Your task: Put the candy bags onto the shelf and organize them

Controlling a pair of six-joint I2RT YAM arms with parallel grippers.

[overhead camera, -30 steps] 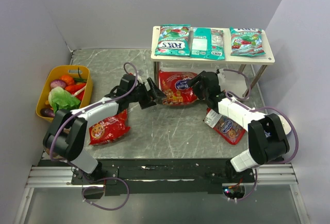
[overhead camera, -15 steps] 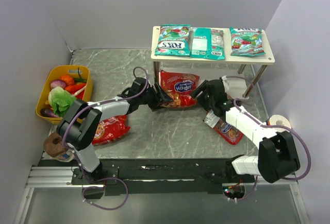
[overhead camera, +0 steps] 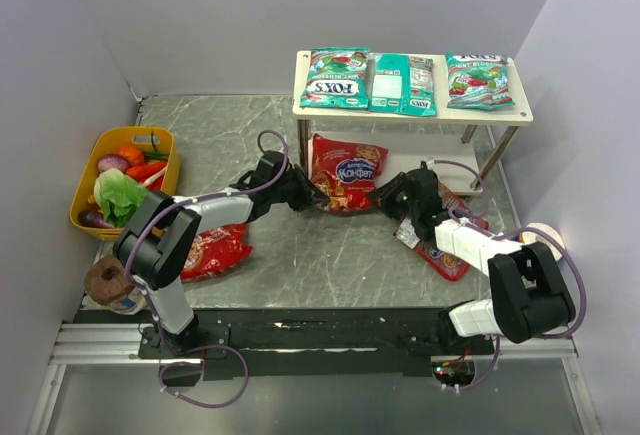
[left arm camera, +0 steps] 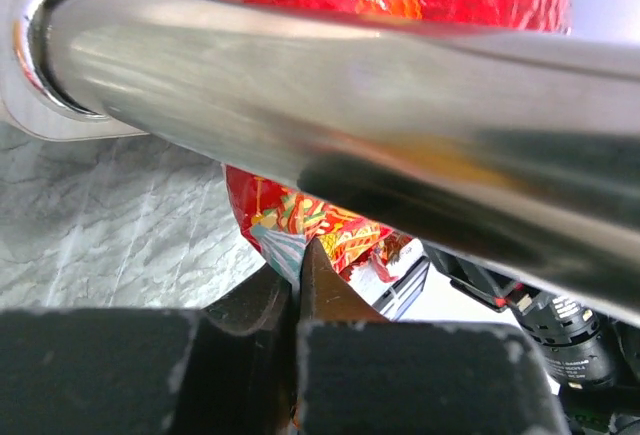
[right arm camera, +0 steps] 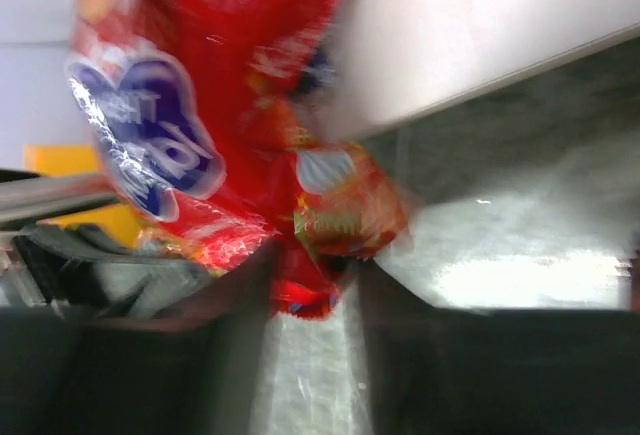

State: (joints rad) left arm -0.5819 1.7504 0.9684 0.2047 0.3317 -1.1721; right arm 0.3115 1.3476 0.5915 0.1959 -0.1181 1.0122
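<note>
Tabletop (overhead camera: 330,245): left claw (overhead camera: 312,195), right claw (overhead camera: 382,193) pinch red bag (overhead camera: 348,170).

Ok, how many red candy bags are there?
3 red bags: the middle bag gripped by the left claw and right claw at the shelf; the left bag and right bag on the table, partly under the arms.

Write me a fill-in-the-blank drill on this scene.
The shelf top carries ___ teal-green bags. The held bag, between the left gripper and right gripper, is coloured ___. The vegetable tub is coloured ___. ___ loose red bags lie on the table.
Missing: three; red; yellow; two.
</note>
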